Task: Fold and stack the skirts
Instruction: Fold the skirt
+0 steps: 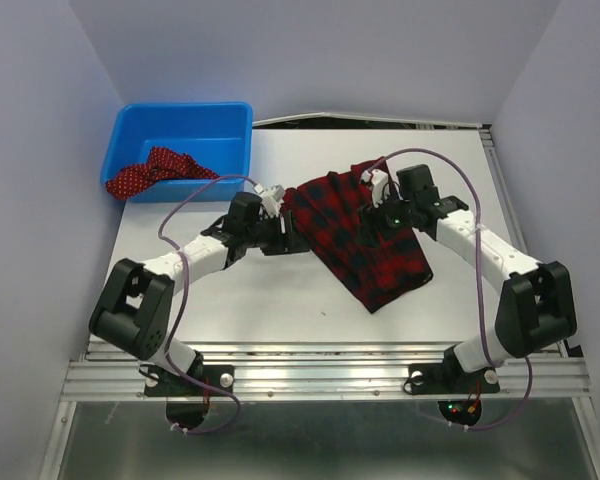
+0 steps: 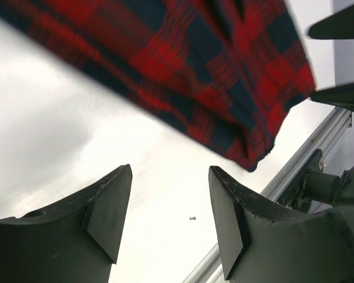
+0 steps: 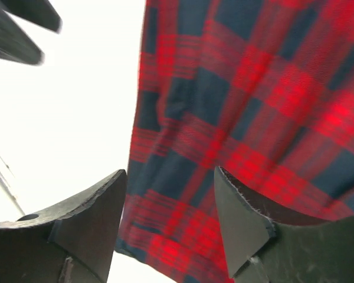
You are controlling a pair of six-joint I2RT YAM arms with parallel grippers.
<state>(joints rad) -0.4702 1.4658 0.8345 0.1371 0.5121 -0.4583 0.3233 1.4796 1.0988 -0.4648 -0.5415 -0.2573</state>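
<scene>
The tartan plaid skirt lies folded and slanted in the middle of the white table. My left gripper is at its left edge, open, with only bare table between its fingers; the plaid lies just beyond them. My right gripper hovers over the skirt's upper right part, open and holding nothing, with the plaid cloth under it. The dark red polka-dot skirt hangs crumpled over the front wall of the blue bin.
The blue bin stands at the table's back left corner. A tiny screw lies on the table near the left gripper. A metal rail runs along the near edge, and grey walls close in both sides.
</scene>
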